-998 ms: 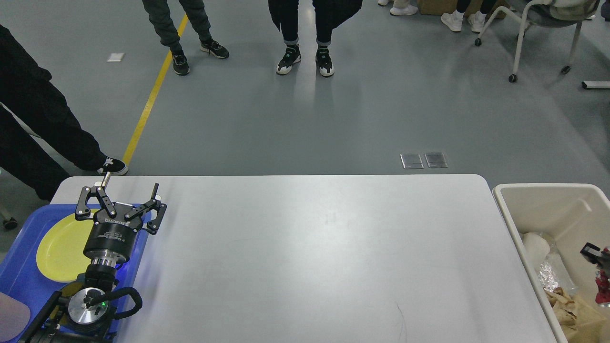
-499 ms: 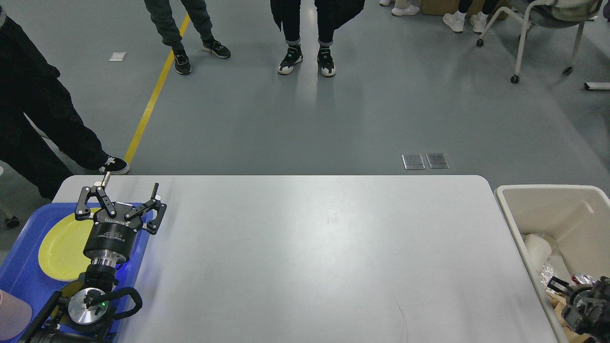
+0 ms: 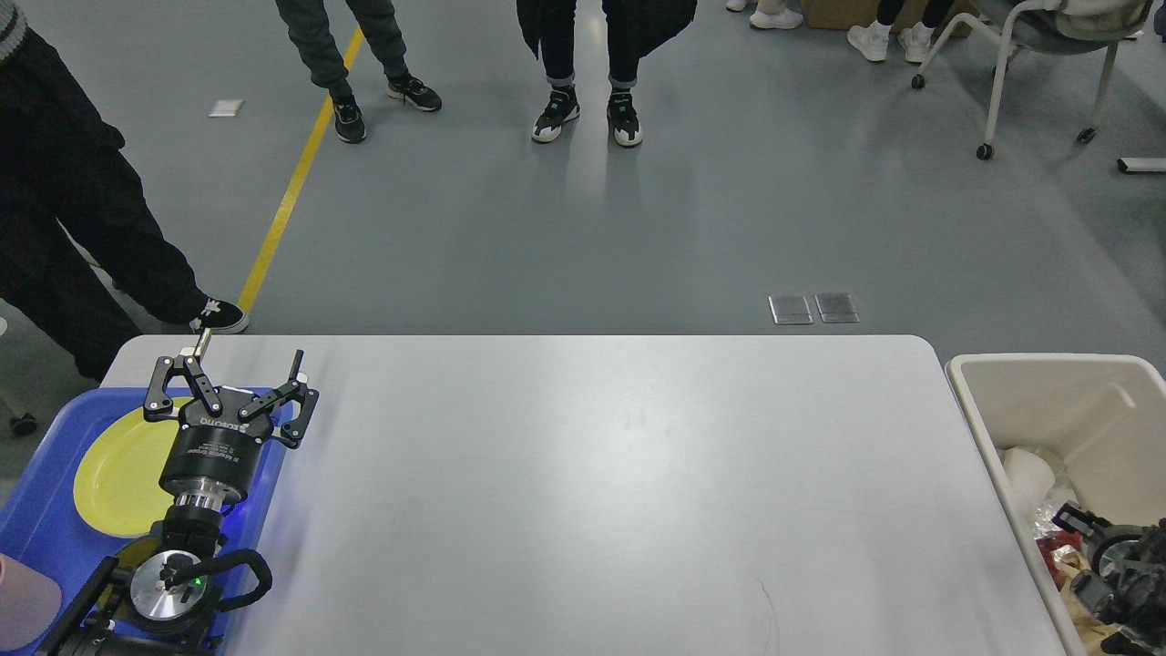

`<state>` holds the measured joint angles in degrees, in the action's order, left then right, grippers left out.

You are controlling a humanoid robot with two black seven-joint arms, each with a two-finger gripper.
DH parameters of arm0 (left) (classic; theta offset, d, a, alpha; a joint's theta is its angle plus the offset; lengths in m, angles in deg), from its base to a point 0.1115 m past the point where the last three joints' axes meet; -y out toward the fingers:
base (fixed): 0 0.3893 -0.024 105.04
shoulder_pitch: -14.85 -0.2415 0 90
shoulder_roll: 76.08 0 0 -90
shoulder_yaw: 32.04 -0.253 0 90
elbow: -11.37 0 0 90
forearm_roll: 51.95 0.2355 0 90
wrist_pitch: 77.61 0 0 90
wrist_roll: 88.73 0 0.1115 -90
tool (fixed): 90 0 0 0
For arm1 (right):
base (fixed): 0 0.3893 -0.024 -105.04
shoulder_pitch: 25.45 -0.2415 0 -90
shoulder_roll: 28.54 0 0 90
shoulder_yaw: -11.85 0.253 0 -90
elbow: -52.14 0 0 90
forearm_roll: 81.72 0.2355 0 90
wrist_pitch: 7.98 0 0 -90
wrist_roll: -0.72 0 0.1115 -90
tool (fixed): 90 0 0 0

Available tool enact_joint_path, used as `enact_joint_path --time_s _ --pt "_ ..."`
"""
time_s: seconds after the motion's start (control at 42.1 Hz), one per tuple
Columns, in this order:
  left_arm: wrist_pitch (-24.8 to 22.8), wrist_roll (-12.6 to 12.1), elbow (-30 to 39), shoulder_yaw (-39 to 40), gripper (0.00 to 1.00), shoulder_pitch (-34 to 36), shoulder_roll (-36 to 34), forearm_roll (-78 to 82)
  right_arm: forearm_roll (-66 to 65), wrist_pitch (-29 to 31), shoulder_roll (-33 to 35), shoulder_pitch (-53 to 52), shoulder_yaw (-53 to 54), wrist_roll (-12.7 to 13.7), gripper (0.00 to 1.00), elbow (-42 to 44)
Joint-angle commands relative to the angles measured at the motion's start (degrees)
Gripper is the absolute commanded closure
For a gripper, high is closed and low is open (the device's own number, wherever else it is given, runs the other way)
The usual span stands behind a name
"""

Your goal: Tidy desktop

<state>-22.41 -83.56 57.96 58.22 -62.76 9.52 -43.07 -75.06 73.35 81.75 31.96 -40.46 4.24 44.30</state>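
The large smooth white rectangular desk (image 3: 583, 483) fills the middle of the view and shows nothing loose on it, so the tidying looks close to done. The left pincer (image 3: 230, 381) hangs spread and empty over the blue plastic tray (image 3: 36, 538), above its round yellow plate (image 3: 114, 469). The right pincer (image 3: 1107, 556) sits low in the cream rectangular bin (image 3: 1038, 383) among crumpled rubbish, spread open. Next, probably: lift it clear.

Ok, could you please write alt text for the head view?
A white desktop with the open left gripper over a blue tray holding a yellow plate. The right gripper is in a cream bin of trash.
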Motion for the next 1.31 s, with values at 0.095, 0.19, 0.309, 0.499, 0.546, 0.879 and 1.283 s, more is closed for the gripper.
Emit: enact_joint_path --time_s 0.095,0.19,0.309,0.499,0.546,0.879,1.283 --pt "0.0 0.0 0.0 0.0 0.04 0.0 0.0 0.0 0.0 0.1 0.2 -0.7 0.1 -0.2 0.00 -0.2" --pt "0.0 -0.1 0.0 0.0 0.04 0.0 0.0 0.0 0.3 1.7 0.4 -3.1 0.5 -0.6 0.00 -0.6" --pt "0.0 -0.1 0.0 0.0 0.04 0.0 0.0 0.0 0.4 10.6 4.0 -9.5 8.1 -1.8 0.00 -1.7" --pt "0.0 0.0 0.0 0.0 0.04 0.0 0.0 0.0 0.3 17.6 8.0 -14.7 32.5 -3.4 0.00 -1.3" --pt "0.0 -0.1 0.0 0.0 0.04 0.0 0.0 0.0 0.3 17.6 8.3 -15.5 39.3 -3.3 0.00 -1.2" --pt "0.0 -0.1 0.0 0.0 0.04 0.0 0.0 0.0 0.3 18.8 10.7 -11.5 98.2 -3.5 0.00 -15.2" --pt "0.0 0.0 0.0 0.0 0.04 0.0 0.0 0.0 -14.9 30.2 8.6 11.6 119.9 -19.6 0.00 -36.5"
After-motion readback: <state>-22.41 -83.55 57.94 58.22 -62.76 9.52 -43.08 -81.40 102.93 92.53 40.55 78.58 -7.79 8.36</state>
